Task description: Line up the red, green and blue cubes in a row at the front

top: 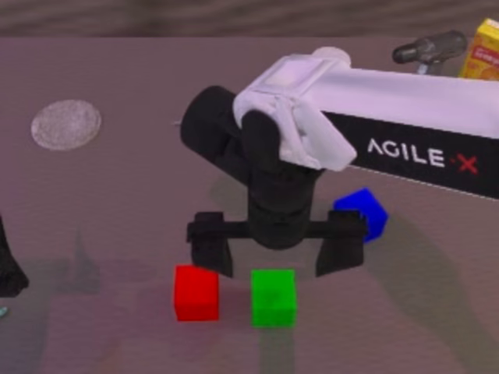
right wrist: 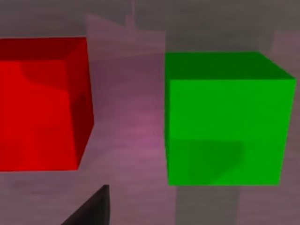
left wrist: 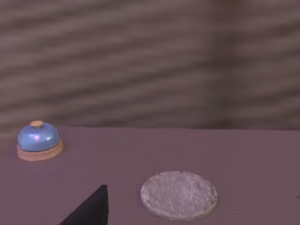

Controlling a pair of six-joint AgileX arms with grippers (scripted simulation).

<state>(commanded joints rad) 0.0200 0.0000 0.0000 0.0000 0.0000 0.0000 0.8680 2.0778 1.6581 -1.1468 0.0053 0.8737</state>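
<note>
Green cube (top: pixel 274 297) just below spread right pincer (top: pixel 277 248)

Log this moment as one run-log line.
right gripper: open, above red cube and green cube | blue cube: behind, not in row | left arm: parked at left edge
</note>
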